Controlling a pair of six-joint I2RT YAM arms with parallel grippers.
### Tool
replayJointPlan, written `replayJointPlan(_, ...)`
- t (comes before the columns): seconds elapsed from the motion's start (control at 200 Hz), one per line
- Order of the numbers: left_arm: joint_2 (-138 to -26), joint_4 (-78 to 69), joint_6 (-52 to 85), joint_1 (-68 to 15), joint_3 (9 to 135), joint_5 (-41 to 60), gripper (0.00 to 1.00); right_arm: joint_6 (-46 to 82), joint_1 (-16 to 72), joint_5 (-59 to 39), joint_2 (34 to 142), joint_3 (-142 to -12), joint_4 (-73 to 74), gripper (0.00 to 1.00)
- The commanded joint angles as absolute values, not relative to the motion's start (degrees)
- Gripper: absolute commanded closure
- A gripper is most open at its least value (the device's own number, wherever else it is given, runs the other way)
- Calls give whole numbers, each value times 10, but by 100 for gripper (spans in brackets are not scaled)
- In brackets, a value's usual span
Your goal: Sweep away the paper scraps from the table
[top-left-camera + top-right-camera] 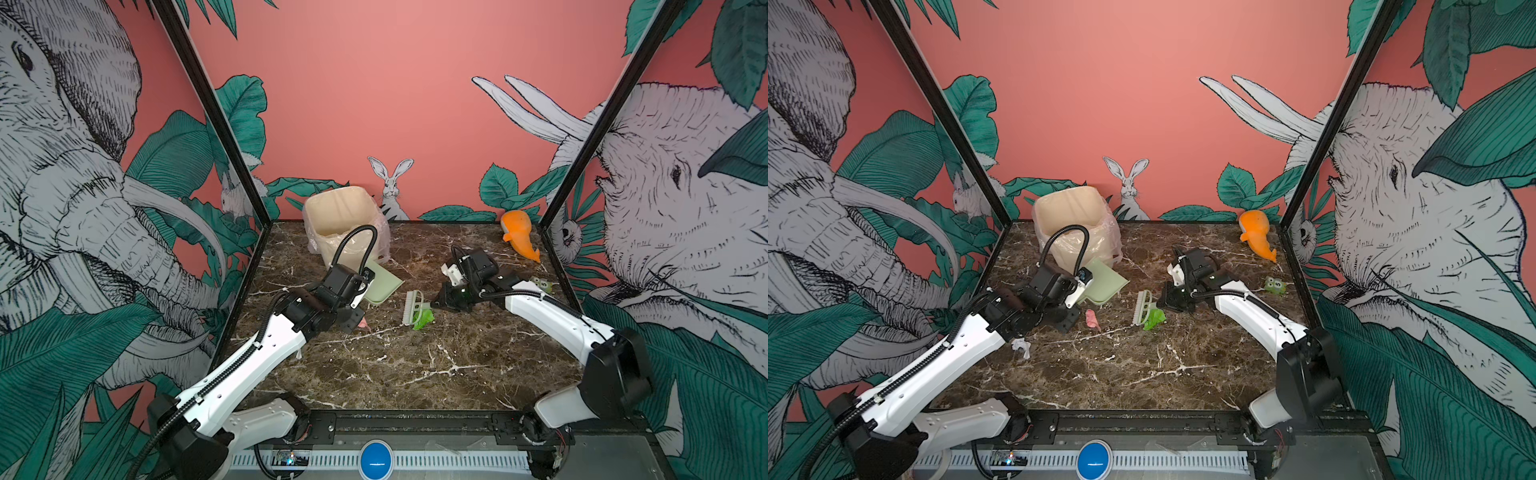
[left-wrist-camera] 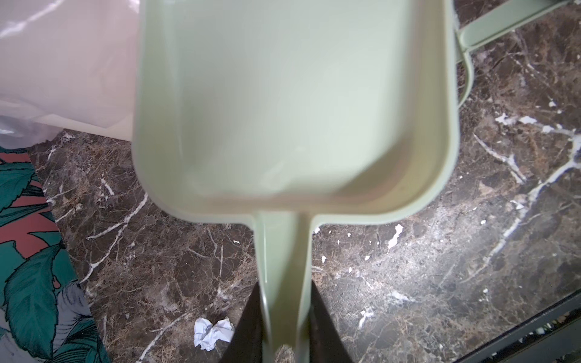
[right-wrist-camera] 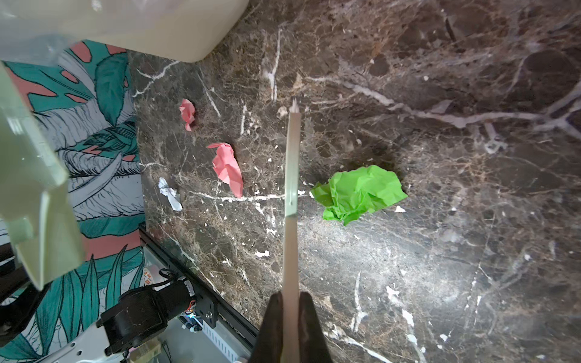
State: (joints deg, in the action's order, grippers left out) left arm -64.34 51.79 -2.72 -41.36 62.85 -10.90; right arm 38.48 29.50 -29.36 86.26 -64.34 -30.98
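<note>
On the dark marble table (image 1: 415,365) lie paper scraps: a green one (image 1: 423,319) (image 3: 361,191), two pink ones (image 3: 228,168) (image 3: 187,113) and a white one (image 1: 1021,345) (image 2: 212,333). My left gripper (image 2: 285,292) (image 1: 1075,295) is shut on the handle of the pale green dustpan (image 2: 292,110) (image 1: 382,286), whose tray is empty and sits by the bin. My right gripper (image 3: 290,297) (image 1: 442,297) is shut on a small brush (image 3: 290,188) (image 1: 413,307). The green scrap lies against the brush; the pink and white scraps are on its other side.
A cream bin (image 1: 343,224) lined with clear plastic stands at the back left, right behind the dustpan. An orange whale-shaped toy (image 1: 519,237) lies in the back right corner, and a small green toy (image 1: 1275,286) sits near the right edge. A black frame edges the table.
</note>
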Motion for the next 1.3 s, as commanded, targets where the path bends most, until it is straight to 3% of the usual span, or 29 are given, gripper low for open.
replayJointPlan(0.0,-648,505,-8,-434,615,-99,93,377,279,-307,847,-625,-293,100)
replayJointPlan(0.33,-682,493,0,-473,588,-85,93,321,223,-303,730,-555,-417,100)
replayJointPlan(0.56,-708,478,-2,-496,565,-61,93,241,213,-267,689,-646,-573,100)
replayJointPlan(0.78,-758,453,3,-534,555,-38,94,107,209,-160,767,-790,-720,100)
replayJointPlan(0.99,-796,438,6,-559,553,-30,94,43,211,-58,868,-890,-765,100)
replayJointPlan(1.296,-849,432,0,-583,565,-34,95,25,232,-35,974,-966,-762,100)
